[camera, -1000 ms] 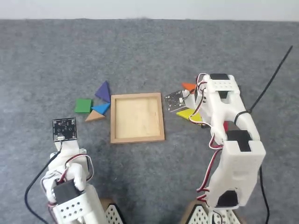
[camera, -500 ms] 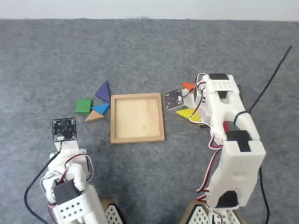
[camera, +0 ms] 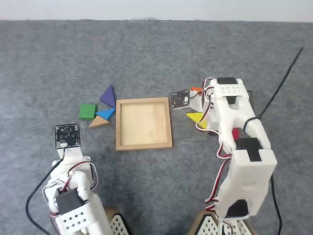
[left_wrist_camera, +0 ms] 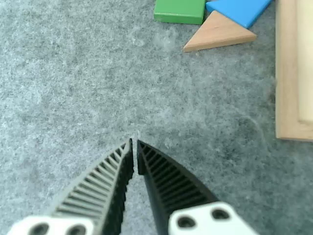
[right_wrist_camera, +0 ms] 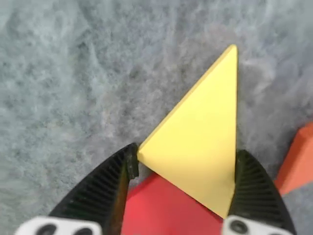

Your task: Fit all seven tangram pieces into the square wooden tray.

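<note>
High view: square wooden tray [camera: 143, 101] holds none of your seven pieces.

- Left of it, all still to place: green square [camera: 87, 111], purple triangle [camera: 108, 95], blue triangle [camera: 106, 113], tan triangle [camera: 99, 122].
- Right of it: yellow triangle [right_wrist_camera: 200, 147], clamped in the right gripper [right_wrist_camera: 186, 156] over a red piece [right_wrist_camera: 161, 205], with an orange piece [camera: 196, 90] near.
- Left gripper [left_wrist_camera: 135, 143]: fingers together, holding nothing.
- Surface: grey felt [camera: 146, 54].
- Room: pale wall [camera: 156, 10] behind.

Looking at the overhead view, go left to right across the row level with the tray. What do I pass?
green square → blue triangle → wooden tray → yellow triangle
</note>
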Robot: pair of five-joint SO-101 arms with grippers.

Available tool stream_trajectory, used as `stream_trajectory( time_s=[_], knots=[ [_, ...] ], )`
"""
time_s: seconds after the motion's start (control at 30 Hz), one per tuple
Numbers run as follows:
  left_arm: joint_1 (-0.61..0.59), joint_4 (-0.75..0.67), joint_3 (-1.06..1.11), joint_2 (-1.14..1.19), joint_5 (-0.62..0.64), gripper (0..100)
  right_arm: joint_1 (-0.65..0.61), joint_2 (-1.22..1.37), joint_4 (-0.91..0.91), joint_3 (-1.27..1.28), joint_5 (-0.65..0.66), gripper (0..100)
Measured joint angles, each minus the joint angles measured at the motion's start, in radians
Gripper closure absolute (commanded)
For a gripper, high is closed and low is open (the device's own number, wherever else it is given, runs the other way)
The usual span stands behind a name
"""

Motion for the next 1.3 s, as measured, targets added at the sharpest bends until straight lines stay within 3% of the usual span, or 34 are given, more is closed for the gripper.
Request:
stream_trajectory(
  time_s=[0.37,0.83,1.07,1.3],
  knots=[
    [0.000,0.000,0.000,0.000,0.000,99,-0.095,-0.077,0.009,0.003,-0.227,76.4],
    [0.000,0.000,0.000,0.000,0.000,99,-0.358,-0.180,0.009,-0.081,-0.353,76.4],
    [0.000,0.000,0.000,0.000,0.000,99,-0.506,0.012,0.009,-0.267,-0.400,76.4],
    [0.000,0.000,0.000,0.000,0.000,99,-0.523,0.247,0.009,-0.479,-0.477,71.8]
  ],
)
